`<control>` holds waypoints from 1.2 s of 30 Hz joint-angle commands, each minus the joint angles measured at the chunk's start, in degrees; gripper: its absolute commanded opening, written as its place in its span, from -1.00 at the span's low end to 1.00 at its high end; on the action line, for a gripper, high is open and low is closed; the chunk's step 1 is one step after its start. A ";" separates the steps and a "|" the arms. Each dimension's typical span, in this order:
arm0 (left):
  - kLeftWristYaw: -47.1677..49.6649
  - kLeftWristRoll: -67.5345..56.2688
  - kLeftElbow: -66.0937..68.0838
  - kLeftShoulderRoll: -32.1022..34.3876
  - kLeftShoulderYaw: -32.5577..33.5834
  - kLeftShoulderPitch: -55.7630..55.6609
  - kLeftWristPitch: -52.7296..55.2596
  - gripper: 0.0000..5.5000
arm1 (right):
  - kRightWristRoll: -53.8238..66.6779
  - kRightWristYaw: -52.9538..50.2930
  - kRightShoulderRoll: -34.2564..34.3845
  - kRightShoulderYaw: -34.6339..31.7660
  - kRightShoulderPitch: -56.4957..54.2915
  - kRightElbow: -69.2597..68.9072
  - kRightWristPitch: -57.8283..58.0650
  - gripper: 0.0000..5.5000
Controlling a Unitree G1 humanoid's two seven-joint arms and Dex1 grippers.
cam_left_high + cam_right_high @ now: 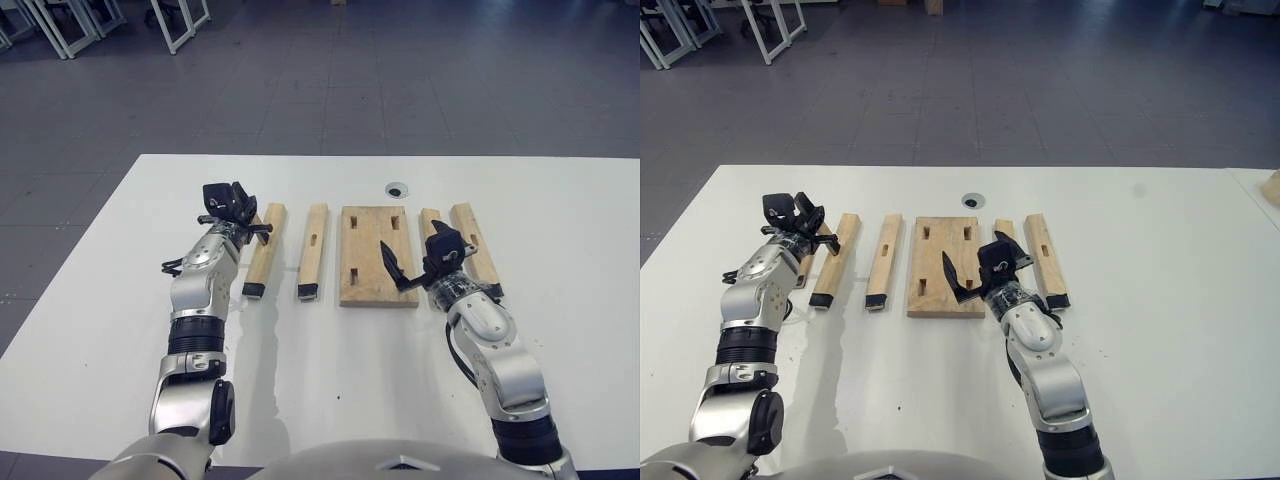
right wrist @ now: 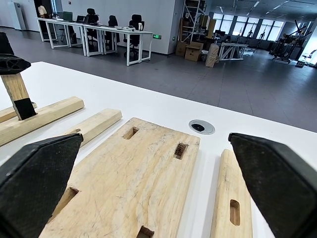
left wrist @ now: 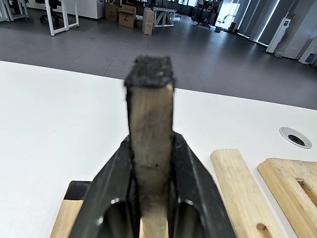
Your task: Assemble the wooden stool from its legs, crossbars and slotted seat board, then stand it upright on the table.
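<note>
Your left gripper (image 1: 240, 212) is clamped on a short wooden bar (image 3: 150, 114) with a black cap on 1 end; its 2 fingers (image 3: 111, 193) press flat on both sides of the wood. I cannot tell if this bar is a leg or a crossbar. It hangs over the left part of the table (image 1: 560, 220), just beside the first leg (image 1: 267, 250) that lies there. Your right gripper (image 1: 418, 262) holds nothing: its fingers (image 2: 39, 183) stand wide apart, low over the right edge of the slotted seat board (image 1: 365, 245).

The main danger, I think, is the bar. The grip takes only a short part of it, so it can turn between the fingers if its end touches something, and the first leg is close enough to be knocked out of line. The second danger is the open right gripper: if it goes down without care, 1 finger can push the board, and the other can catch the 2 legs (image 1: 470, 235) lying close by the board on the right.

Between the first leg and the board lies 1 more leg (image 1: 313, 250), with a slot in it. Behind the board there is a round cable grommet (image 1: 397, 187) in the tabletop, well apart from the parts.
</note>
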 commanded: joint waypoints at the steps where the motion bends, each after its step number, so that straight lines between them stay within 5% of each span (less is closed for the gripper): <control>1: -0.64 2.45 1.06 -1.32 -2.22 4.35 -0.82 -0.85 | -0.31 -0.36 0.08 -0.55 -0.59 -1.05 1.07 1.00; 21: 2.69 5.86 15.72 -5.01 -5.43 16.73 6.92 -0.85 | 0.38 -0.82 0.54 -1.47 -2.55 -1.51 2.54 1.00; 28: 9.20 5.00 5.97 -10.02 -1.40 17.93 -7.08 -0.85 | -0.16 -1.20 0.46 -1.83 -2.98 -0.60 1.68 1.00; 36: 8.11 7.16 -7.64 -10.73 -6.66 20.89 -5.37 -0.85 | -0.40 -0.92 0.24 -1.53 -3.00 -0.26 1.19 1.00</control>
